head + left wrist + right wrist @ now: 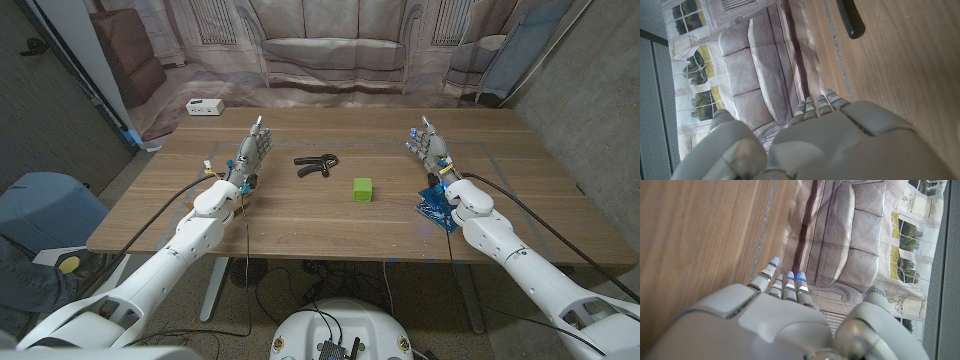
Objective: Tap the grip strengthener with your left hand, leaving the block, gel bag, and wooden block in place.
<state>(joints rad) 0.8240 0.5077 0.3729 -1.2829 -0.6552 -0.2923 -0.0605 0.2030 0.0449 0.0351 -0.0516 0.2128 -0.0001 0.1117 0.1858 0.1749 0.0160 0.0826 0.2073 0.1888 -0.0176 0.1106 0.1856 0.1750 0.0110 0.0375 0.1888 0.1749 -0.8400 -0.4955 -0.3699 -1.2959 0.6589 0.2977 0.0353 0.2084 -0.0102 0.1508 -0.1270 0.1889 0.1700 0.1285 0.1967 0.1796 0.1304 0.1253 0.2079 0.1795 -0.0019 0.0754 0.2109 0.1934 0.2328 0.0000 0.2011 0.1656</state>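
Left hand (251, 146) open, holding nothing

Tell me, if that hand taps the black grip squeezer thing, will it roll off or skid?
Rolling seems unlikely: the grip strengthener lies flat on the table, its two handles splayed. It looks rigid and light, so a firm tap from the left hand might slide or spin it slightly on the smooth wood. The green block sits apart, probably undisturbed.
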